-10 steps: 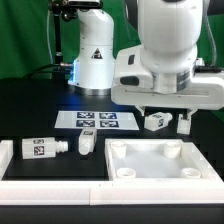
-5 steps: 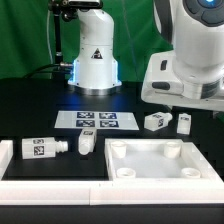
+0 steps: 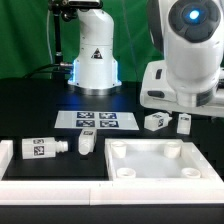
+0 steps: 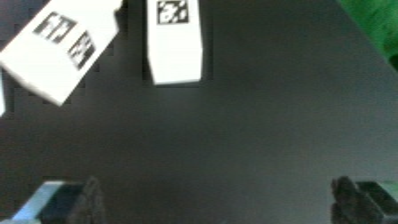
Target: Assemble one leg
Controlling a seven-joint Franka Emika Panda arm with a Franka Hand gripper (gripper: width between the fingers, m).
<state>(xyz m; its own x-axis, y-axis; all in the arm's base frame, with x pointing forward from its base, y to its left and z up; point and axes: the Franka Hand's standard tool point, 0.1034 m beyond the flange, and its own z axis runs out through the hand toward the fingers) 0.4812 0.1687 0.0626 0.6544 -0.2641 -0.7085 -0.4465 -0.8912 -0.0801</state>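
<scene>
Several small white legs with tag stickers lie on the black table. Two are at the exterior view's left (image 3: 38, 148) (image 3: 86, 142) and two are behind the panel (image 3: 156, 121) (image 3: 184, 122). The big white square panel (image 3: 150, 160) lies in front. The arm's hand (image 3: 180, 88) hangs above the right pair; its fingers do not show there. In the wrist view my gripper (image 4: 217, 205) is open and empty, with dark fingertips (image 4: 68, 205) wide apart over bare table. Two legs (image 4: 64, 50) (image 4: 176, 40) lie beyond it, apart from the fingers.
The marker board (image 3: 107, 120) lies at the back middle. A white robot base (image 3: 95, 60) stands behind it. A white raised border (image 3: 6, 152) runs along the table's left and front. A green backdrop is behind.
The arm has swung toward the exterior view's right and come down a little, so the hand now hangs over the right pair of legs. The legs and the panel have not moved.
</scene>
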